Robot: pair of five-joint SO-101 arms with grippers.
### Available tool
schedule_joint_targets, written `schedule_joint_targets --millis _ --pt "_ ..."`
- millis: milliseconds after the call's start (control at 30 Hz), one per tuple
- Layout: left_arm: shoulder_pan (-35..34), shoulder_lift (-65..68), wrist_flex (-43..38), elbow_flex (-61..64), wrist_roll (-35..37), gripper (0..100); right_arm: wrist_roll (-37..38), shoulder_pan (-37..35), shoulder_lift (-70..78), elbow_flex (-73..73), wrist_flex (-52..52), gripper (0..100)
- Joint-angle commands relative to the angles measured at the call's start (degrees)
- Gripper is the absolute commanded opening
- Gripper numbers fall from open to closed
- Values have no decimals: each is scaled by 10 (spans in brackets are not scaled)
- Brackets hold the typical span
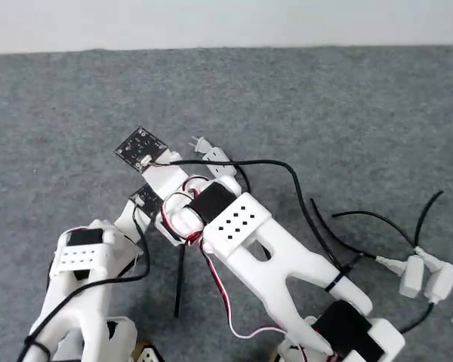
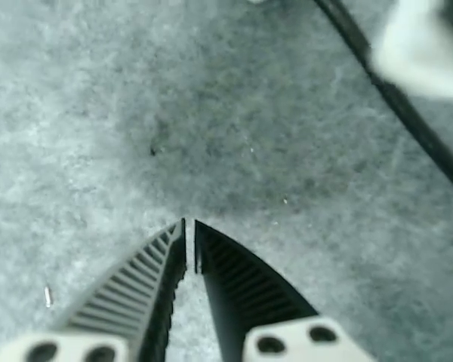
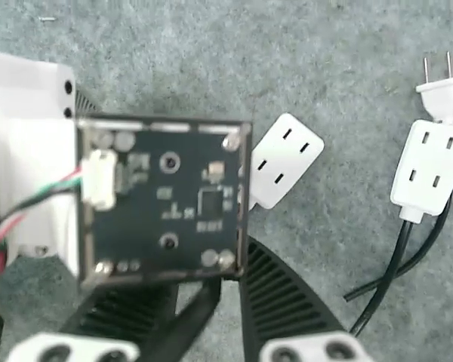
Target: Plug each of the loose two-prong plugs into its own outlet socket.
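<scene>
Not much of a room here tbh. The whole table top is covered by a grey mat (image 1: 347, 98), some kind of felt or low carpet, mottled lighter and darker all over. Up close in the left wrist view the fibres look fuzzy, with a few tiny white flecks (image 2: 47, 296) and one dark speck (image 2: 152, 150) stuck in them. Along the far edge in the high view there's a plain pale strip (image 1: 226, 23) meeting the mat in a nearly straight line; could be a wall or a bare surface, can't tell which. The light is soft and even, and shadows on the mat are faint with blurry edges
</scene>
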Motion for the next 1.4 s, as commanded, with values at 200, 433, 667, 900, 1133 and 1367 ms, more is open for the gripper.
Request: schedule_joint_targets --millis 200,433,667,900,1133,1367 --pt "-45 -78 -120 29 158 13 -38 69 -22 50 -145 8" --pt "-72 -110 -143 42 190 15 -16 84 -22 98 -252 8" --pt "-72 -110 -143 42 190 15 -18 83 -21 142 -331 8" --pt "-72 -110 -144 42 190 15 -16 85 49 140 -377 8" --pt "-72 -110 -144 42 189 15 -15 101 71 121 -374 8" --pt "-72 -110 -144 42 189 15 6 103 92 121 -377 8"
